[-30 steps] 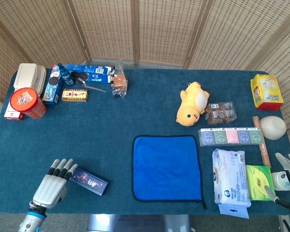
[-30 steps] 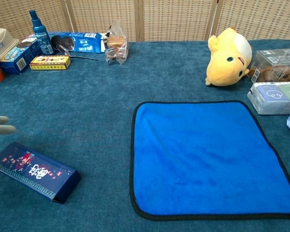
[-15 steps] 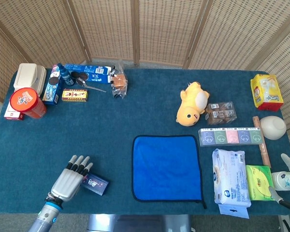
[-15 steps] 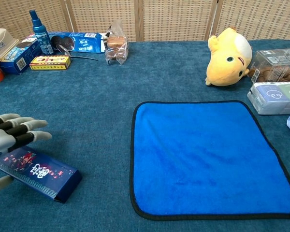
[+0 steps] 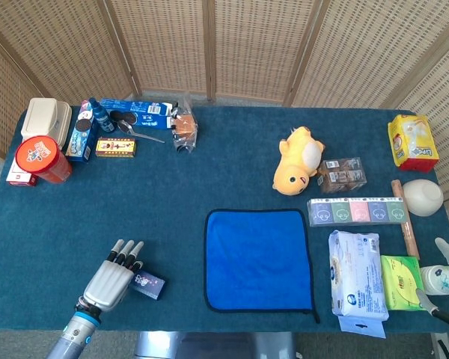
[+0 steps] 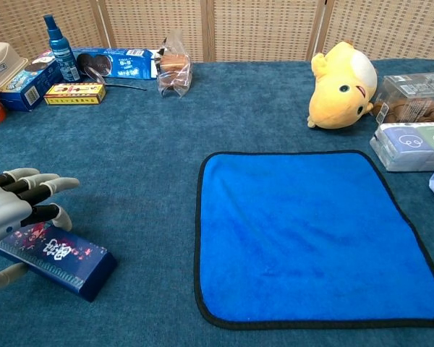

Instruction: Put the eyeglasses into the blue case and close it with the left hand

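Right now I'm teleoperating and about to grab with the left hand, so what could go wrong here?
The left hand covers only one end of the blue case; gripped there, the long case might pivot or slip out. The case also lies near the table's front edge, so a push could slide it off. No eyeglasses are clearly visible, so they may need finding first.

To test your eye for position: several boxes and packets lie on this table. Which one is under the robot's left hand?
The dark blue patterned box at the near left edge: the left hand is over it, fingers spread, while every other box lies far off.
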Available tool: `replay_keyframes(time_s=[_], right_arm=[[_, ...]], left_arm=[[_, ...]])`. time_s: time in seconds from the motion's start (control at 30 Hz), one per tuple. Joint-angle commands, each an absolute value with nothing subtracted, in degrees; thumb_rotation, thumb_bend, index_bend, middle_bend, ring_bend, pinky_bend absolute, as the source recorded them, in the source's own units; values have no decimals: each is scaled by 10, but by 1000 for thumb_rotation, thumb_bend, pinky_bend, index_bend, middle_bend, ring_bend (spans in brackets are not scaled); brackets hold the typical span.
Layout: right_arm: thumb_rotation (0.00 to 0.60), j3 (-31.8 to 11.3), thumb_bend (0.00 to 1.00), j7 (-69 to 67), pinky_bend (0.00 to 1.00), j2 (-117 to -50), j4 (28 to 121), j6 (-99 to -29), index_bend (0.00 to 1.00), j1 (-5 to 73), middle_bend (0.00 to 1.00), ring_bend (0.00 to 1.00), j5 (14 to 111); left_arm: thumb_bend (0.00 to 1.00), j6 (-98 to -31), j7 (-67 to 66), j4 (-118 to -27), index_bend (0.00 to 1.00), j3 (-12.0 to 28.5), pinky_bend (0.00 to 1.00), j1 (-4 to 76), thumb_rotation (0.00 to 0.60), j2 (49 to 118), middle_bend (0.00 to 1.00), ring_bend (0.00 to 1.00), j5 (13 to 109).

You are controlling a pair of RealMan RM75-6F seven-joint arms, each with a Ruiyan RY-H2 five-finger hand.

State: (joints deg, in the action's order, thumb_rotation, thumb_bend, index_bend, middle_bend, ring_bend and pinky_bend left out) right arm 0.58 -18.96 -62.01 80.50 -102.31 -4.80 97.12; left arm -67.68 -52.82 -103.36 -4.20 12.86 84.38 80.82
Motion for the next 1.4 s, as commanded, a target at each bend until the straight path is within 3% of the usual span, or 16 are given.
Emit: replay_keyframes(time_s=[0.03,0.4,0.67,0.73,0.8,0.9,0.97,1.13,1.4], right_arm=[[567,6,271,-188,168,-620,806,-1022,0,-47,158,74,972],[566,5,270,-179,168,-621,815,-1014,0,-43,158,74,974],[569,5,270,-173,169,-618,820,-1013,0,-44,159,74,973],[570,5,269,-171,168,-618,822,-1012,0,-44,159,74,972],[569,4,269,-168,168,-617,824,-1011,0,-44,159,74,972],[568,3,269,-165,168,-615,827,-1008,0,-44,159,74,970],[572,3,269,-162,168,-615,829,-1003,0,-42,159,74,968],[567,4,271,-157,168,-616,829,-988,0,-37,159,75,964],[568,2,272,-137,168,-615,834,-963,0,-26,158,69,956]], left_arm=[[345,-682,-518,-1030,512,-34,0,133,600,843,0,0,804],[344,-679,-495,-1015,498,27,0,167,600,840,0,0,751],[343,-657,-498,-971,478,78,0,212,600,890,0,0,670],[343,-654,-496,-957,427,89,0,223,600,910,0,0,647],[342,-648,-494,-953,309,93,0,232,600,919,0,0,632],[340,-647,-512,-955,88,87,0,242,600,919,0,0,618],[340,-649,-524,-968,13,79,0,245,600,910,0,0,608],[340,-674,-532,-1019,0,51,0,235,600,872,0,0,610],[340,-754,-461,-1087,0,-11,0,178,600,809,0,0,698]])
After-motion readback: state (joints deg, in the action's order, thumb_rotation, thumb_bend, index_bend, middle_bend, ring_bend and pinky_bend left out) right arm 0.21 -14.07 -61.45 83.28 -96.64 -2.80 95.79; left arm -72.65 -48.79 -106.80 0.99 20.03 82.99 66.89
